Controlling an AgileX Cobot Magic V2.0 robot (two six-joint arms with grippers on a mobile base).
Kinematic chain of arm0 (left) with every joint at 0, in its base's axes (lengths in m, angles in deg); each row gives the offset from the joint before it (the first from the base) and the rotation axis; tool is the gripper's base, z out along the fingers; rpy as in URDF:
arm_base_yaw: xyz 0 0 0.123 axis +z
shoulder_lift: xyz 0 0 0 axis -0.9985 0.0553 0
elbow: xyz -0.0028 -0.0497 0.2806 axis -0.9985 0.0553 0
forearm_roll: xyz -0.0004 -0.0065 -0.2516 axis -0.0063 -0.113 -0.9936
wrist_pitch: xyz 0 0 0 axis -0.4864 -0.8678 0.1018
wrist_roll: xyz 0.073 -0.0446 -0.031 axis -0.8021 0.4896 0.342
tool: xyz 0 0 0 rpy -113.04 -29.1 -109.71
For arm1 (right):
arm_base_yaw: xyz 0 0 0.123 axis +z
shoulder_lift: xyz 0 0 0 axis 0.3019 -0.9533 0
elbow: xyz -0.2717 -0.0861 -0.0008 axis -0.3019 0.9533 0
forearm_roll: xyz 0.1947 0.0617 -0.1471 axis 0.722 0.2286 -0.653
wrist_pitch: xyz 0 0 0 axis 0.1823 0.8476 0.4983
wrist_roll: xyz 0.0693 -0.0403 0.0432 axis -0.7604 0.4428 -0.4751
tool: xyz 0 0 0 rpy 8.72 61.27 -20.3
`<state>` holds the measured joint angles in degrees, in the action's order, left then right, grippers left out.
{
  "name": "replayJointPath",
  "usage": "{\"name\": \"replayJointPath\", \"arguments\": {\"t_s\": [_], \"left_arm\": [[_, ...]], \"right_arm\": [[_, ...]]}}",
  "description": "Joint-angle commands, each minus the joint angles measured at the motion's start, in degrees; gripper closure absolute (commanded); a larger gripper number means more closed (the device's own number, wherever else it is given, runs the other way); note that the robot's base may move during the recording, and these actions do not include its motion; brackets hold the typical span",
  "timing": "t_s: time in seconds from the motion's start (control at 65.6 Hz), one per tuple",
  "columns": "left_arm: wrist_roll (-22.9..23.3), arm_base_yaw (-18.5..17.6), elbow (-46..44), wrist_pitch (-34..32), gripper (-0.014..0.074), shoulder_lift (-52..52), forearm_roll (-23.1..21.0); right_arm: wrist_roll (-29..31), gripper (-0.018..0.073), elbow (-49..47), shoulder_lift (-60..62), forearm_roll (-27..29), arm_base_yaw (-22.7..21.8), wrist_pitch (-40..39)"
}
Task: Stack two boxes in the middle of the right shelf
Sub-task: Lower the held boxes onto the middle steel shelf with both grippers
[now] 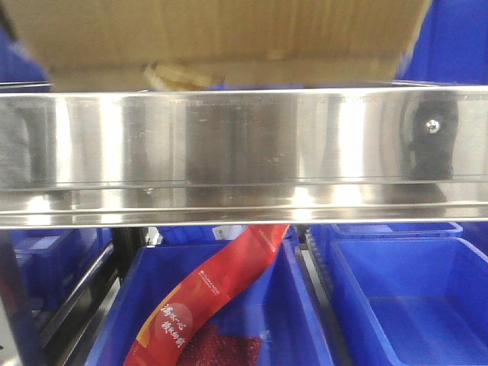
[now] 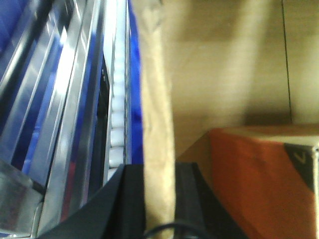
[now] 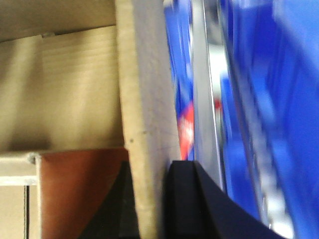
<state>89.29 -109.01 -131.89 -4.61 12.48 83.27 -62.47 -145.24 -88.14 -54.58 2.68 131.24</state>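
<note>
Background: you face a rack with blue plastic bins (image 1: 404, 305) below and more blue behind the upper level.
Shelf: the polished steel shelf (image 1: 229, 145) spans your whole front view; its wide mirror-like rail carries a small screw (image 1: 432, 125) near the right end.
Box: a brown cardboard box (image 1: 221, 34) fills the top of the front view, its lower edge just above the rail's top line. You cannot tell from this view whether it rests on the shelf or hangs just clear. Torn yellowish tape (image 1: 171, 75) shows at its underside, left of centre.
Second box: only one box is identifiable in the front view; you cannot tell where the other is.
Box interior: both wrist views look into an open carton; an orange-brown item (image 2: 259, 179) lies inside, seen also in the right wrist view (image 3: 79, 194).
Red packet: a long red packet (image 1: 221, 290) with white print leans diagonally in the left bin below the shelf.
Left tool: left tool (image 2: 158, 199) pinches a cardboard wall (image 2: 157, 124), one dark finger on each face.
Right tool: right tool (image 3: 149, 199) likewise clamps a cardboard wall (image 3: 144, 99), fingers pressed to both sides.
</note>
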Motion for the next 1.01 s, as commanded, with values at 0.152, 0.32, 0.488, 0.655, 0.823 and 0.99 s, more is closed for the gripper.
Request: {"name": "replayJointPath", "arguments": {"t_s": [0.152,0.32,0.488,0.655,0.823,0.99], "left_arm": [[-5.4,0.7,-1.6,0.4,0.0707,2.4,-4.2],[-6.0,1.8,-6.3,2.9,0.0707,6.1,-5.0],[-6.0,2.5,-7.4,1.2,0.0707,6.5,-4.9],[-6.0,2.5,-7.4,2.3,0.0707,6.6,-5.0],[-6.0,2.5,-7.4,2.6,0.0696,6.6,-5.0],[-6.0,2.5,-7.4,1.1,0.0451,6.6,-5.0]], "right_arm": [[-0.8,0.0711,-1.0,-1.7,2.0,1.2,-1.2],[-0.8,0.0711,-1.0,-3.6,1.8,1.6,-2.4],[-0.8,0.0711,-1.0,-4.4,1.3,1.5,-6.0],[-0.8,0.0711,-1.0,-4.4,1.3,1.5,-9.6],[-0.8,0.0563,-1.0,-4.4,1.2,1.5,-9.8],[-0.8,0.0258,-1.0,-4.4,0.1,1.5,-9.8]]}}
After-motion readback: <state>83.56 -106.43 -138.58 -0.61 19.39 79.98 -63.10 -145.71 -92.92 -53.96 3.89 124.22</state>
